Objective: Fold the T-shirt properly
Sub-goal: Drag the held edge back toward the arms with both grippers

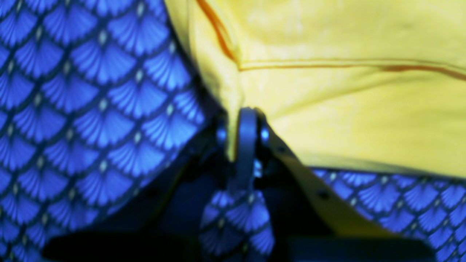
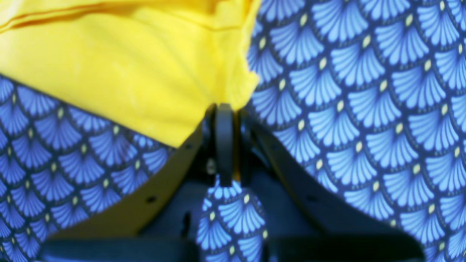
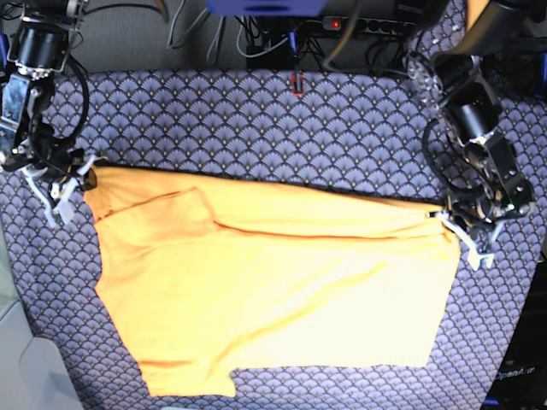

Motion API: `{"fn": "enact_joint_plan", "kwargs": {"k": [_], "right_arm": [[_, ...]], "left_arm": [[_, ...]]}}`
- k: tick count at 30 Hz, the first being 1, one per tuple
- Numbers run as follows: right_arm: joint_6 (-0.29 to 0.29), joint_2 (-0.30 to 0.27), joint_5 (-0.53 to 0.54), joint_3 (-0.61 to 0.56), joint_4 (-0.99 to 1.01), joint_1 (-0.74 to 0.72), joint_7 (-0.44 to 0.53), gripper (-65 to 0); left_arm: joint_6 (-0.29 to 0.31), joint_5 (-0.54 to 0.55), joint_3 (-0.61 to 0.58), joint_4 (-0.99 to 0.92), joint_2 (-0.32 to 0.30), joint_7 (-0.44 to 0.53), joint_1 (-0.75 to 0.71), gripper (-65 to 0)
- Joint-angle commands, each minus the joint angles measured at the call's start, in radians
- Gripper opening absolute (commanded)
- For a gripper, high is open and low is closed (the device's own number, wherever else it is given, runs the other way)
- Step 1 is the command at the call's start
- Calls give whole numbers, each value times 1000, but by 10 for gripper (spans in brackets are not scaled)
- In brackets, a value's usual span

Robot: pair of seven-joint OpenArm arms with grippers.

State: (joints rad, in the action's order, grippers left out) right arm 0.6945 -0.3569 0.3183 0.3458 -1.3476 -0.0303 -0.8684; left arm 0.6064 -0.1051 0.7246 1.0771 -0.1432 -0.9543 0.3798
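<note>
Pinching T-shirt corners, left gripper and right gripper closed; sleeve only overhead.

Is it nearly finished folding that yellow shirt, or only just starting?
Early on, I'd say. The T-shirt lies spread on the patterned tablecloth, with one strip along its far edge already turned over. In hand: the left gripper and right gripper each pinch a far corner. Left to do: most of the shirt is still wide open, far from a compact bundle.
</note>
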Motion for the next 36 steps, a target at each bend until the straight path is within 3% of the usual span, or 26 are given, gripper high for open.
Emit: {"fn": "enact_joint_plan", "kwargs": {"k": [1,9,21,25,36], "right_arm": [[4,-23,5,9,-37,0,13,-650],[4,-17,6,11,-180,131,13,-650],[4,3,3,83,-212,255,22,-650],[4,5,6,97,-281,324,25,-650],[4,48,6,97,-381,453,94,-650]], "left_arm": [[-4,-2,-1,41,-17,-2,17,-650],[-3,-2,-4,125,-14,-48,-75,-650],[-1,0,-1,127,-5,-50,-167,-650],[91,0,0,127,4,-50,-206,-650],[92,-2,2,151,6,-50,-348,-650]]}}
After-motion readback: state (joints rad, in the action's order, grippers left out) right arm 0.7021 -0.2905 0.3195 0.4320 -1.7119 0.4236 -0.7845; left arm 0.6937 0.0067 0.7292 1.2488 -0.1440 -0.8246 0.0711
